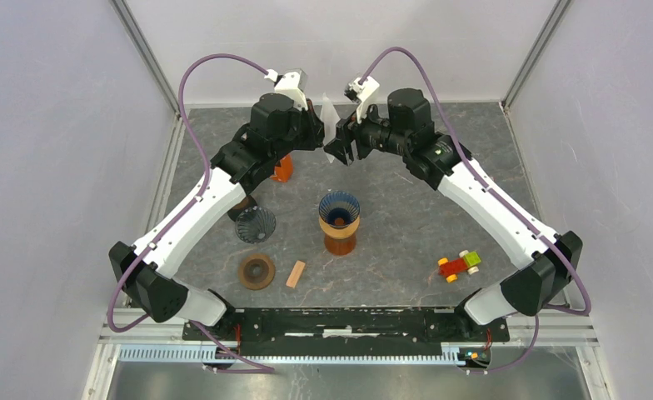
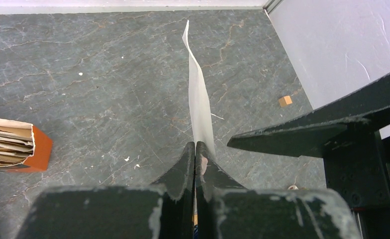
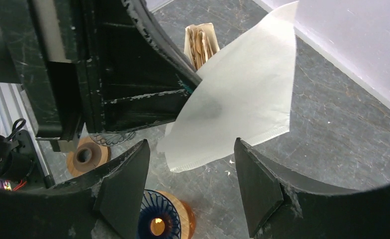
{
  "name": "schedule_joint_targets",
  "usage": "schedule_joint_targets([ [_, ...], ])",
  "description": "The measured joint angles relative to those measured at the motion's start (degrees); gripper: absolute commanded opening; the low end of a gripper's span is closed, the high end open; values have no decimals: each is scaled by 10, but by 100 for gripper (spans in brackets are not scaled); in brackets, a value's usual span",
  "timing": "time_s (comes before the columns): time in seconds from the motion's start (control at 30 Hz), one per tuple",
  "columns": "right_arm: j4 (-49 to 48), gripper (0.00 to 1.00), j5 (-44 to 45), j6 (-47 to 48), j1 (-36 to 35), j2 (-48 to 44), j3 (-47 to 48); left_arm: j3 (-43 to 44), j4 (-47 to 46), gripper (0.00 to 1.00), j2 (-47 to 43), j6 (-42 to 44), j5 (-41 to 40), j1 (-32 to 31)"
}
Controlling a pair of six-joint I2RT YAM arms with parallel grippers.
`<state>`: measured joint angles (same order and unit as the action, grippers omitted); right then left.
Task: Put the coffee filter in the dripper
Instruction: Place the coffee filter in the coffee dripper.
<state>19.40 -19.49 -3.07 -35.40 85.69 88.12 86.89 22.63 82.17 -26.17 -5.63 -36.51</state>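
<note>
**Filter pinched in the air, second tool open in front of it**

Your left tool (image 2: 195, 149) is shut tight on one edge of the paper filter (image 2: 199, 94). It holds the sheet flat and edge-on, clear of the table (image 2: 83, 74) at the far side. That thin pinch leaves the paper folded closed. This is probably why your right tool (image 3: 190, 147) faces the flat of the sheet with its jaws spread wide, gripping nothing. It looks placed to take the paper or open it. The dripper (image 1: 340, 212), a blue ribbed cone on a wooden stand, sits mid-table with no paper in it, well apart from the filter and nearer the arm bases. The orange holder (image 2: 39, 152) of spare filters stands on the table beside your left tool.
</note>
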Motion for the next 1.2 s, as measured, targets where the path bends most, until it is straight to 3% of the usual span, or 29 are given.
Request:
schedule_joint_targets([
  [0.37,0,70,11,17,-13,0,0,0,0,2,0,-2,0,0],
  [1.2,16,59,50,17,-22,25,28,-1,0,2,0,-2,0,0],
])
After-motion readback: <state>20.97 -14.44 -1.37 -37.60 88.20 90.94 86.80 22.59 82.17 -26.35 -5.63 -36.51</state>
